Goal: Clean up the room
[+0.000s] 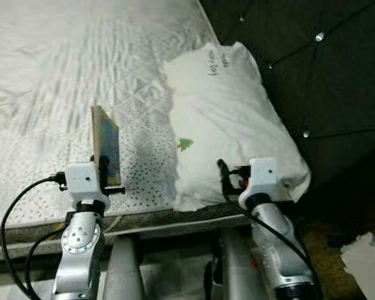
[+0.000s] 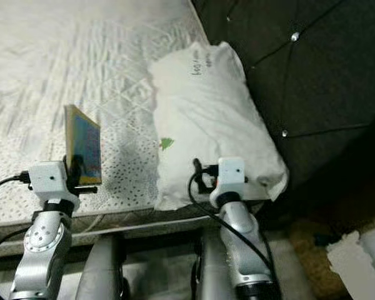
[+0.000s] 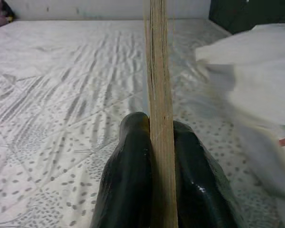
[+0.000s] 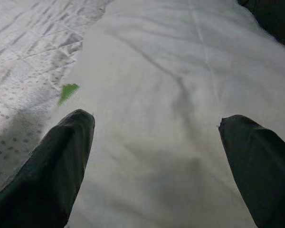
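Holding upright in my left gripper (image 3: 154,156) is a thin book (image 1: 106,144), its lower edge pinched between the two black fingers (image 3: 128,175). From the head camera I read the book as a flat rectangle with a tan outer border and a blue-and-yellow cover face, standing on edge above the near part of the mattress (image 1: 50,94) and just left of the pillow (image 1: 231,119). The left wrist camera adds what the head views do not: the book seen edge-on, a narrow pale strip with fine lengthwise lines like stacked pages, both glossy rounded fingertips pressed flat against its sides.

My right gripper (image 4: 156,161) sits low over the near end of the pillow, fingers spread wide with white fabric between them; I cannot tell whether the tips touch the cloth. The right wrist camera shows soft creases running along the pillowcase and a small green mark (image 4: 67,91) at its edge, which the head views place on the pillow's left side. The head views also show dark handwriting (image 1: 220,62) near the pillow's far end.

The mattress cover is white and quilted, with a diamond stitch pattern and a speckled dotted band near the front edge. Behind the pillow stands a dark tufted headboard (image 1: 319,75) with shiny buttons. A pale object (image 1: 365,256), not clearly readable, lies on the floor at lower right.
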{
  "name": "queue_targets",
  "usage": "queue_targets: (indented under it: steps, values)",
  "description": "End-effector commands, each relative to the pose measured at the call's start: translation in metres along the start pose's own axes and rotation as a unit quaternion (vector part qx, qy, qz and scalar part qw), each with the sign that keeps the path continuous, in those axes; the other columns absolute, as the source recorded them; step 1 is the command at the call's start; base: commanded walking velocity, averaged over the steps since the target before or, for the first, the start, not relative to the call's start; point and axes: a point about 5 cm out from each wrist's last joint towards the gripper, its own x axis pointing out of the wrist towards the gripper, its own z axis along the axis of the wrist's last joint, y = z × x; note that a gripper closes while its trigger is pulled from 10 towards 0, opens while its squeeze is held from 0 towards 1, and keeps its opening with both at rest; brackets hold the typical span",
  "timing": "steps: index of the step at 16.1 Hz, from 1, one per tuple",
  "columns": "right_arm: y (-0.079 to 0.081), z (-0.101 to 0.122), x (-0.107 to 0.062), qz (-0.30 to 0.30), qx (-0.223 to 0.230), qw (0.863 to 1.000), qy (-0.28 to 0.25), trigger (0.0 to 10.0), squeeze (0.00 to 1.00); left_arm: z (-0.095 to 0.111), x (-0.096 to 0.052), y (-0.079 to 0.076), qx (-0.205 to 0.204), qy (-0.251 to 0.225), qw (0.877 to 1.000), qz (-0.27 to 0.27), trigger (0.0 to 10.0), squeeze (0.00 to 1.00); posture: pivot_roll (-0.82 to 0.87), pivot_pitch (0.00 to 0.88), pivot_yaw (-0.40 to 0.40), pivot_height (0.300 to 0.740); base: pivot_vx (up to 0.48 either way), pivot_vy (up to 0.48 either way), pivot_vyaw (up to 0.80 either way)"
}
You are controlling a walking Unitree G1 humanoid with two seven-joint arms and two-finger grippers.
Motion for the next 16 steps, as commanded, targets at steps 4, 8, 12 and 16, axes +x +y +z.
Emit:
queue_targets:
  steps: [4,8,12,16]
  values:
    - [-0.004,-0.003,0.000,-0.010,0.003,1.000,0.008,10.0,0.00,0.007,0.008,-0.013,-0.065,-0.003,0.998,0.003,10.0,0.00,0.05,0.121,-0.022,0.575,0.000,0.000,0.00]
    - [-0.005,-0.003,0.001,-0.004,0.003,1.000,0.010,10.0,0.00,0.008,0.018,-0.034,-0.170,0.040,0.984,-0.020,10.0,0.00,0.05,0.114,-0.027,0.575,0.000,0.000,0.00]
    - [-0.010,0.003,0.010,0.002,-0.013,1.000,0.003,10.0,0.00,-0.005,-0.002,-0.041,-0.211,0.121,0.970,-0.023,10.0,0.00,0.06,0.111,-0.030,0.575,0.000,0.000,0.00]
    - [-0.016,0.002,0.015,-0.002,-0.021,1.000,0.006,10.0,0.00,-0.007,-0.006,-0.035,-0.244,0.159,0.956,-0.032,10.0,0.00,0.08,0.111,-0.043,0.575,0.000,0.000,0.00]
